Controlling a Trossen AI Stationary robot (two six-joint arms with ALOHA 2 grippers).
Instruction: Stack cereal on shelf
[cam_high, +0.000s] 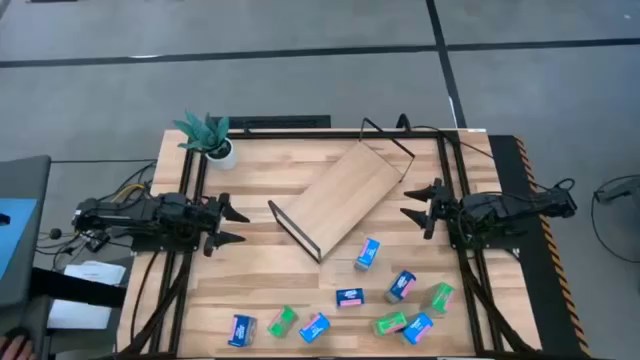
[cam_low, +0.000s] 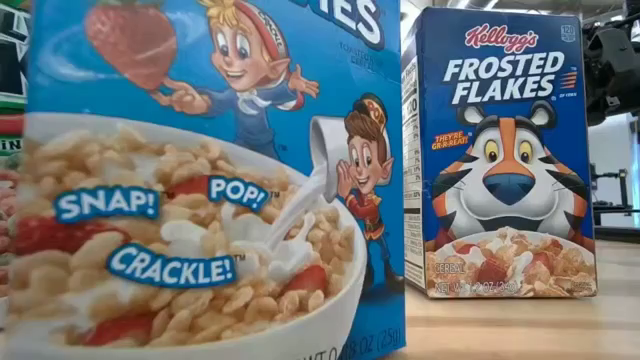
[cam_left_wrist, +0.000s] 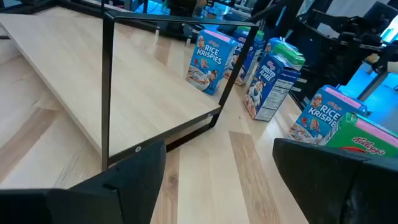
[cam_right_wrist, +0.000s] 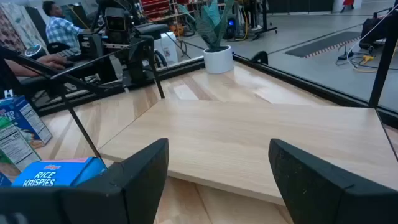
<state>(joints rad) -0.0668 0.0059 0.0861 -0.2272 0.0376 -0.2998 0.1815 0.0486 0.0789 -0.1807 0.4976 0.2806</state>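
Observation:
The shelf (cam_high: 345, 197) is a light-wood board with black wire frame ends, lying slantwise on the middle of the table; it also shows in the left wrist view (cam_left_wrist: 112, 87) and the right wrist view (cam_right_wrist: 261, 143). Several small blue and green cereal boxes (cam_high: 368, 253) are scattered along the near part of the table, some standing (cam_left_wrist: 208, 59), some lying flat (cam_high: 349, 297). My left gripper (cam_high: 232, 224) hovers open at the table's left, pointing at the shelf. My right gripper (cam_high: 417, 204) hovers open at the right, facing the shelf's far end. Neither touches anything.
A potted plant (cam_high: 210, 137) stands at the far left corner. Black frame rails (cam_high: 452, 170) run along both table sides. In the low view two boxes (cam_low: 505, 160) stand close before the camera. A person (cam_right_wrist: 59, 31) sits beyond the table's left.

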